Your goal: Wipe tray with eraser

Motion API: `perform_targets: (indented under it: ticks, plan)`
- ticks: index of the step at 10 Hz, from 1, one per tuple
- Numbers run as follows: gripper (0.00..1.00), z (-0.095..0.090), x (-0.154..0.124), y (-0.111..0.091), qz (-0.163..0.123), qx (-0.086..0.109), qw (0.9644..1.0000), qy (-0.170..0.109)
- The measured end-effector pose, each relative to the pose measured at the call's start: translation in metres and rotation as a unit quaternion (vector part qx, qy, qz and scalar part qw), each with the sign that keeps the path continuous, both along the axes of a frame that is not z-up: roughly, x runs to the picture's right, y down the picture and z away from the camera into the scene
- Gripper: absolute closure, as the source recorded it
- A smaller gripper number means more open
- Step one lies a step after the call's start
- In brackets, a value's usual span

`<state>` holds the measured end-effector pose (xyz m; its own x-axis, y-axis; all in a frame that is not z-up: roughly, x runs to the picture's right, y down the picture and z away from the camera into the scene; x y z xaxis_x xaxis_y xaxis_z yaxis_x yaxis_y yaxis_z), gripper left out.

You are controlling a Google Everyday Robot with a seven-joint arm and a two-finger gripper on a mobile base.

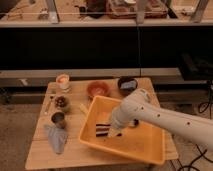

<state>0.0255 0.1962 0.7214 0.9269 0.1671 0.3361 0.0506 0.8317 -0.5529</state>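
Gripper [116, 131] is seen over the tray [142, 144], at the end of the pale arm [150, 112] that is reached in from the right; its fingers are drawn nearly together. The eraser [102, 130], a dark striped block, is found at the gripper's tip and is judged to be pinched there, though the contact itself is partly masked by the wrist. The eraser is held above the tray floor, left of centre, near the left wall. The step in hand is taken to be the wiping stroke. For it to be done well, the eraser's broad face should be kept flat on the floor, light downward pressure should be held, and long straight passes should be made toward the right, where most bare floor is seen. The sloped walls should be approached slowly so the block is not levered out of the grip or the tray pushed along the table [45, 156]. Outside the tray, a red bowl [97, 89] and a dark bowl [127, 84] are noted just behind it, and a grey cloth [56, 138] to its left.
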Motion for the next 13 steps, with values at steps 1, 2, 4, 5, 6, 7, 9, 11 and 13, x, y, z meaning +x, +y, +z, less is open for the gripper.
perform_targets:
  ticks: [1,2,4,5,6,7,9,11,13]
  plan:
    - [0.89,-0.009,0.003,0.014,-0.007,-0.005,1.0,-0.003]
    - [0.89,-0.015,0.013,0.026,-0.014,-0.01,0.9998,0.0]
    - [0.89,-0.016,0.039,0.04,-0.02,-0.021,0.9995,0.015]
    - [0.89,-0.013,0.054,0.042,-0.019,-0.025,0.9992,0.026]
    - [0.89,-0.01,0.067,0.043,-0.016,-0.029,0.9988,0.037]
    - [0.89,-0.004,0.089,0.042,-0.007,-0.031,0.9979,0.057]
    - [0.89,0.01,0.125,0.029,0.013,-0.029,0.9954,0.09]
    - [0.89,0.037,0.149,0.001,0.029,-0.026,0.9917,0.123]
    - [0.89,0.061,0.159,-0.031,0.04,-0.016,0.9889,0.142]
